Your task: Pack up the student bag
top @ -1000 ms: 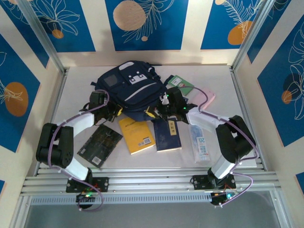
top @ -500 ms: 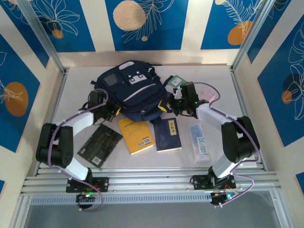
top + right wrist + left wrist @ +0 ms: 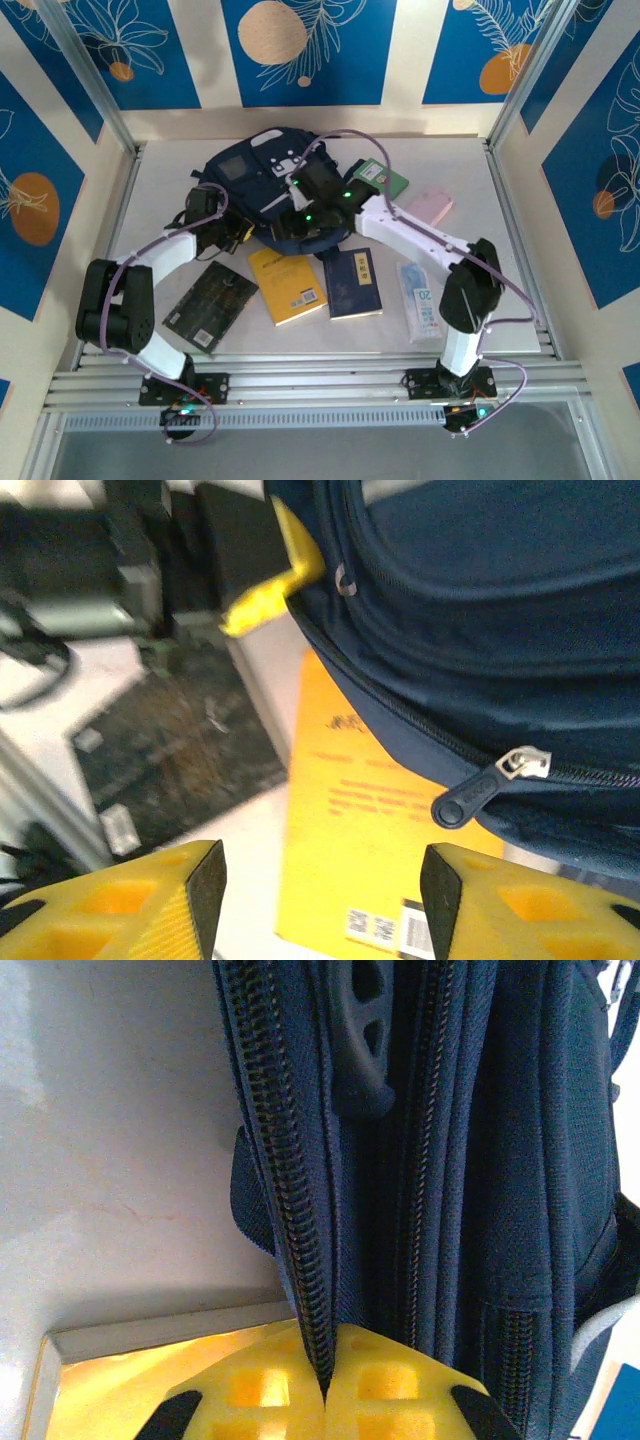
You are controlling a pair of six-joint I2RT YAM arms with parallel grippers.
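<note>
Where the large navy-blue fabric student bag (image 3: 245, 175) lies: far middle of the white bench (image 3: 470, 172).
Left pincer (image 3: 325, 1392): pressed together on the bag's zip edge.
Right pincer (image 3: 320, 885): spread, above the flat yellow book (image 3: 370, 810), near a dark zip pull (image 3: 490, 785).

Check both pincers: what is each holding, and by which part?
Left pincer is shut on the student bag, pinching its zipper edge. Right pincer is open and holds nothing; a zipper pull lies just ahead.
</note>
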